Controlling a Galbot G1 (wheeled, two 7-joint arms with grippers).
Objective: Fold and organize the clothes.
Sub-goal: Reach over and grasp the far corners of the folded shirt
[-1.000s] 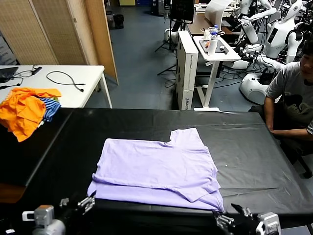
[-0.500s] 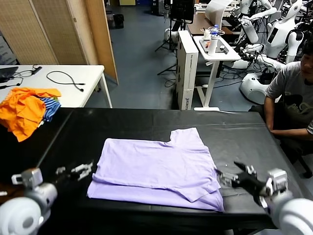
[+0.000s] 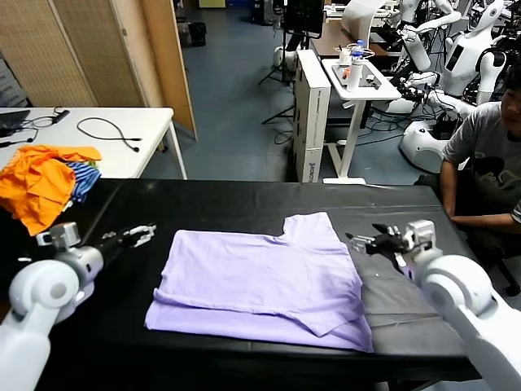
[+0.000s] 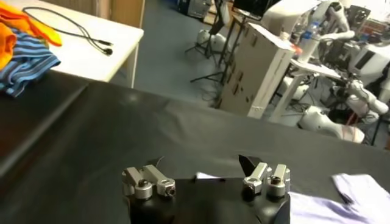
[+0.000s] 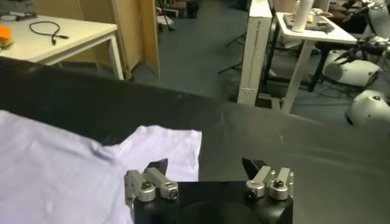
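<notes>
I see the lavender T-shirt (image 3: 264, 285) lying partly folded, plain face up, in the middle of the black counter (image 3: 244, 199), nearer its front edge; my left pincer (image 3: 140, 235) hovers open just beyond the shirt's left side, holding nothing; my right pincer (image 3: 368, 242) hovers open beside the sleeve at the shirt's right side, also holding nothing.

The T-shirt (image 3: 262, 279) lies folded over itself, so its underside and any print stay hidden. The left wrist view catches its far-left corner and part of its far edge with the sleeve. The seated person (image 3: 488, 159) — far right — is cut off by the edge.
</notes>
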